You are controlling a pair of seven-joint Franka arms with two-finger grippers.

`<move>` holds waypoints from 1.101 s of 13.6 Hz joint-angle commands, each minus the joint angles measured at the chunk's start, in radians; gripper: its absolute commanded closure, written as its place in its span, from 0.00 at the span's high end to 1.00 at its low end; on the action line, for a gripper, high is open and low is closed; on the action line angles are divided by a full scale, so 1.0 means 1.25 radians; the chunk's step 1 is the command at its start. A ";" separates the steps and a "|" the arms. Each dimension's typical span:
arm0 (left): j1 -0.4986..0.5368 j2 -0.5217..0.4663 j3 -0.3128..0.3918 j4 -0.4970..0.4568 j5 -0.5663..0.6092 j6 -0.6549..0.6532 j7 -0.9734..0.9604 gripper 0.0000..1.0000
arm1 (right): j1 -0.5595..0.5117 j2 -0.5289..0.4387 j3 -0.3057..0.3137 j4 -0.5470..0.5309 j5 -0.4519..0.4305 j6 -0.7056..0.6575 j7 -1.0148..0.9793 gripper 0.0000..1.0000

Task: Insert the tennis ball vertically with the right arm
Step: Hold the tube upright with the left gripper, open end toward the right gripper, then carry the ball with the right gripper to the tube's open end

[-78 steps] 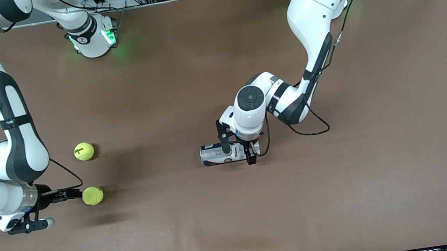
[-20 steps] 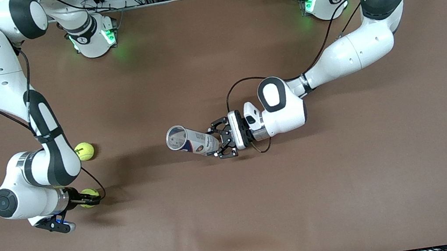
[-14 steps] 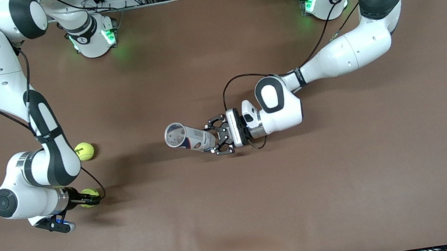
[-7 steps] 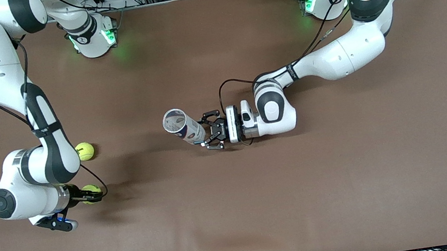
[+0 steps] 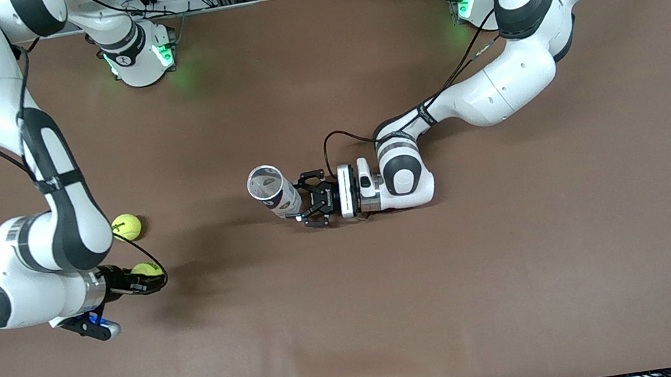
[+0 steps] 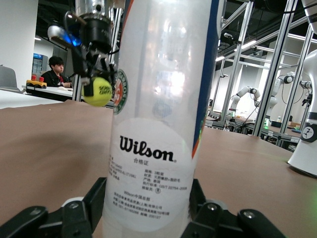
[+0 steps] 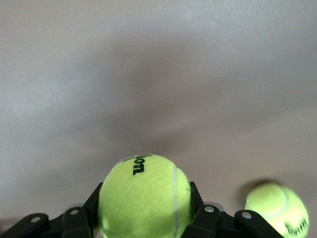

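Ball (image 5: 147, 270), fuzzy and yellow-green with a black Wilson mark, sits pinched between the black fingers of the right gripper (image 5: 149, 279), lifted clear above the desk (image 5: 520, 267) at the right arm's end. Largest in the scene, the desk is a flat expanse covered in matte brown mat. On it stand two glossy white arms with black joints. The left gripper (image 5: 298, 207), near the desk's middle, is clamped on the lower part of a clear plastic tube (image 5: 275, 191); the front view shows its round open mouth facing up, tilted a little, and the base cannot be seen. The left wrist view alone brings out the tube's white Wilson label (image 6: 147, 173), its blue stripe, and the held ball hanging farther off under the right gripper. The right wrist view alone shows that ball's felt nap and white seam close up (image 7: 144, 196), with a second ball (image 5: 126, 227) lying on the desk below. In the front view that second ball rests near the right arm's wrist, farther from the camera than the held one.
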 commanded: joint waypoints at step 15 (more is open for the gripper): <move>-0.038 -0.015 0.067 0.020 -0.064 -0.028 0.026 0.73 | 0.011 -0.199 0.327 -0.067 0.120 -0.164 0.649 0.33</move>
